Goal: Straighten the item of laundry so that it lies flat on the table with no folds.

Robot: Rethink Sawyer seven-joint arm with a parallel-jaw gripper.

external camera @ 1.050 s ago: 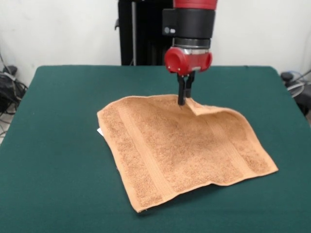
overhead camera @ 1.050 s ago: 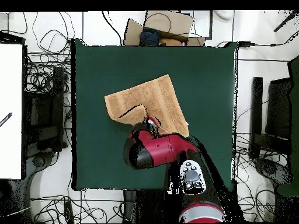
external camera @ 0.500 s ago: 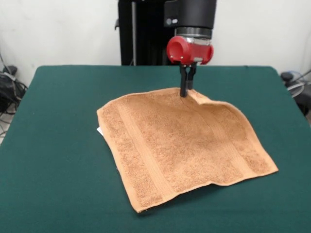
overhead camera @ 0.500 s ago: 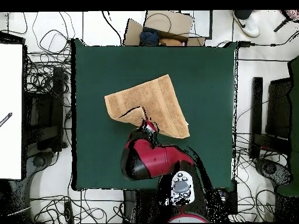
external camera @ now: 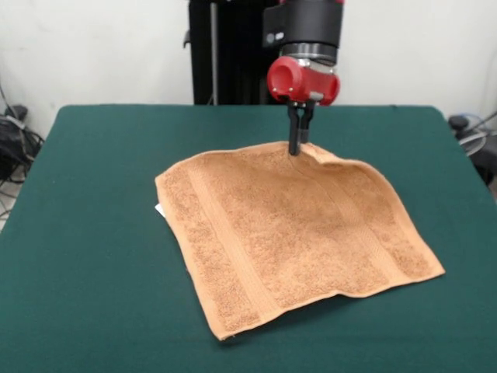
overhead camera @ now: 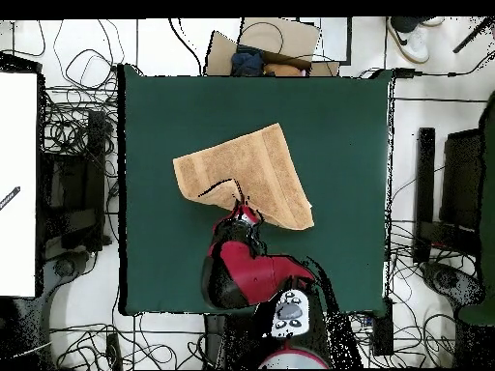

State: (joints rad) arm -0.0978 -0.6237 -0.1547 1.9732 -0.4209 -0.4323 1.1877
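Green-covered desk (external camera: pixel 85 233): orange-tan towel (external camera: pixel 287 233) spread near centre, far edge raised and pinched by tool (external camera: pixel 297 148); small white tag (external camera: pixel 159 210) seen, no writing legible

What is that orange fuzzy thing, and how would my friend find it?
Start at the big dark green table. Near its middle lies a light orange-tan towel, spread out, with the red robot's gripper pinching its far edge. It is the only fuzzy cloth there, with woven stripes and a tiny white tag.
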